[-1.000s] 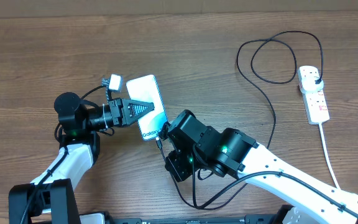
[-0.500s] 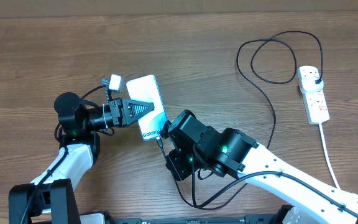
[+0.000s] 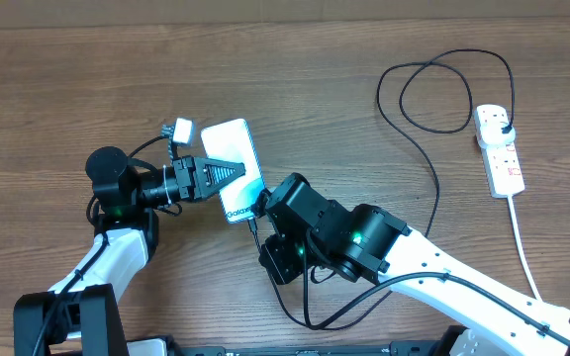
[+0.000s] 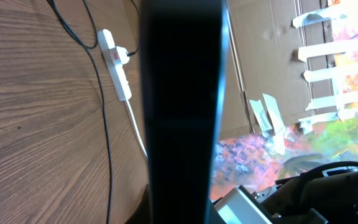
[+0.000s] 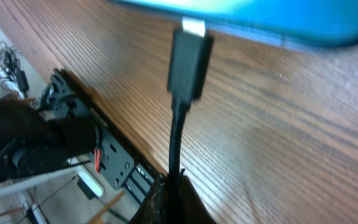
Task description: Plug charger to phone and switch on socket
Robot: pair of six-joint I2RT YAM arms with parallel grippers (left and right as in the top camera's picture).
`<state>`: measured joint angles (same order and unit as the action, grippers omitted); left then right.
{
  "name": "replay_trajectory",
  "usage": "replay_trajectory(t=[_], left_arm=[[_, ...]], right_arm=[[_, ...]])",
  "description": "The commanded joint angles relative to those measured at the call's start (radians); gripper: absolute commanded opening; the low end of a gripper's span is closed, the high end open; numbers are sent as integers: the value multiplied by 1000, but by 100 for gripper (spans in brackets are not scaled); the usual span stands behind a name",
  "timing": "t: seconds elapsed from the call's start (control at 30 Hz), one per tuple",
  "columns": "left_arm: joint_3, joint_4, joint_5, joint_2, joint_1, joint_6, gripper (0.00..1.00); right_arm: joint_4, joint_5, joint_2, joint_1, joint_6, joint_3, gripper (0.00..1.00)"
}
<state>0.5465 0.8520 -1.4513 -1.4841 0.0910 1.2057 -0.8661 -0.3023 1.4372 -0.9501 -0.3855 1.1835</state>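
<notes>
Charger (image 5: 190, 65) tip up, twd phone (image 5: 278, 18)

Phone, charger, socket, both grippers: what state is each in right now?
phone: screen lit, clamped in the left gripper.
charger: connector tip at the phone's edge, silver metal showing, not fully in.
socket: white plug in; switch position too small to tell.
left gripper: shut on the phone.
right gripper: shut on the charger, just behind the connector.

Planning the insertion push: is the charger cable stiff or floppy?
Likely floppy: the charger lies in loose loops across the table. The short stretch above the right fingers looks nearly straight, so it probably pushes without buckling.
</notes>
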Motion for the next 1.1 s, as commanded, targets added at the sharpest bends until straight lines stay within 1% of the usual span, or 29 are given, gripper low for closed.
replay_trajectory(t=[0.0,0.17,0.2,0.27,0.33,0.43,0.67,0.83,1.07], left_arm=[[11,5,-70,1,-7,2,4],[11,5,-86,1,-7,-6,4],[11,5,-82,1,-7,-11,4],[11,5,-74,1,-7,-22,4],[11,5,-60,1,-7,-24,4],[11,5,-42,1,-7,-24,4],[11,4,-2,1,-7,-24,4],[11,4,4,1,-7,-24,4],[11,4,19,1,-7,-24,4]], right_arm=[[34,79,0,3,-3,0,4],[30,108,0,3,-3,0,4],[24,108,0,3,-3,0,6],[13,108,0,3,-3,0,13],[0,108,0,3,-3,0,24],[-11,107,0,3,-4,0,33],[18,100,0,3,-11,0,34],[46,100,0,3,-11,0,43],[85,102,1,3,-11,0,43]])
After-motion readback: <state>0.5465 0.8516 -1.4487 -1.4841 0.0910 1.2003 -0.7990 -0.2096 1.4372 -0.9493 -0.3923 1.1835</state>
